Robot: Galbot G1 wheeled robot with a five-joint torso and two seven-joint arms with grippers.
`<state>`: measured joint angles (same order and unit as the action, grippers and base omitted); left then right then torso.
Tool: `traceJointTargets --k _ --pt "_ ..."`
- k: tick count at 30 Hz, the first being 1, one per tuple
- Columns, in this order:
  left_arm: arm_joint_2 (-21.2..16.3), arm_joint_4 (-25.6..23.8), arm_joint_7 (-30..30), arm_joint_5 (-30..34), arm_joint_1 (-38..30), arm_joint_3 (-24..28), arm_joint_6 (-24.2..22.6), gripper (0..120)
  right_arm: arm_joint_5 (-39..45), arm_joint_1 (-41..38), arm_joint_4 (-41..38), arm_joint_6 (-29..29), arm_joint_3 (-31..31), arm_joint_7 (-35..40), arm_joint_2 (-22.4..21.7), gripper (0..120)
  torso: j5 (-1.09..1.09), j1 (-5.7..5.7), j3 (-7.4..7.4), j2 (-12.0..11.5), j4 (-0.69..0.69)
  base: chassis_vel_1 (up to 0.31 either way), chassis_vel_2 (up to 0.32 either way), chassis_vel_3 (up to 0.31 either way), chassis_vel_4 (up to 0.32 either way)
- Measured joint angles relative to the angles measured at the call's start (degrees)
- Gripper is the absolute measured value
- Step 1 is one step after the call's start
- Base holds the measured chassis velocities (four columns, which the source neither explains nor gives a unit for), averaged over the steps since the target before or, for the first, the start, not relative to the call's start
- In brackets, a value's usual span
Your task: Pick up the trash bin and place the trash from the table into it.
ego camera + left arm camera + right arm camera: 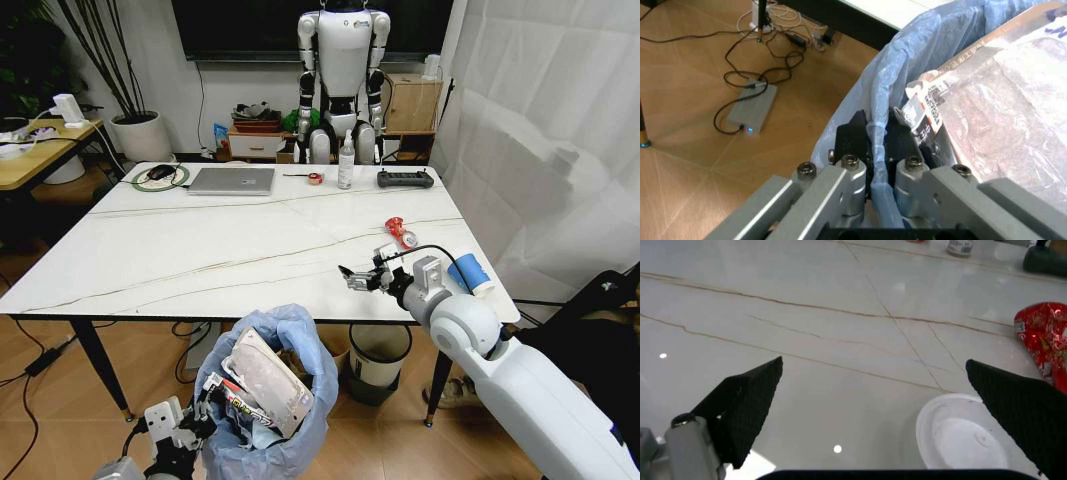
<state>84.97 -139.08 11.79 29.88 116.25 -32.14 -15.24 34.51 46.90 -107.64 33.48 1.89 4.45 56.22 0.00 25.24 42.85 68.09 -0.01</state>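
Holding the bin [290, 400] by its rim in my left jaws [878, 145]; right jaws [358, 277] gape empty over the bench [200, 250], can [398, 232] just beyond them.

The trash bin [290, 400], lined with a puffy light-blue bag, sits below the counter's [200, 250] near edge, holding a flat white packet [268, 385] tilted upright. On the white marble-look counter lie a crushed red can [397, 230] and, nearer the edge, a blue paper cup [470, 273].
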Motion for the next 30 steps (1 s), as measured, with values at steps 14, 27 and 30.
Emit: traceJointTargets --k 14,27,30 --pt "-0.6 0.2 0.1 1.1 -0.3 -0.4 0.0 1 -1.4 -0.5 3.5 -0.1 -0.7 -1.0 0.4 100 0.00 0.00 0.00 0.0 0.00 0.000 0.000 0.000 0.000" --pt "-1.0 0.2 0.2 1.8 -0.4 -0.7 -0.2 1 -2.1 -0.5 6.3 -0.5 -1.0 -2.0 0.2 69 0.00 -0.01 0.00 0.0 0.00 0.000 0.000 0.000 0.000" --pt "-1.1 0.2 0.2 1.9 -0.4 -0.7 -0.2 1 -2.2 -0.5 6.8 -0.6 -1.0 -2.1 0.0 60 0.00 -0.01 0.00 0.0 0.00 0.000 0.000 0.000 0.000"
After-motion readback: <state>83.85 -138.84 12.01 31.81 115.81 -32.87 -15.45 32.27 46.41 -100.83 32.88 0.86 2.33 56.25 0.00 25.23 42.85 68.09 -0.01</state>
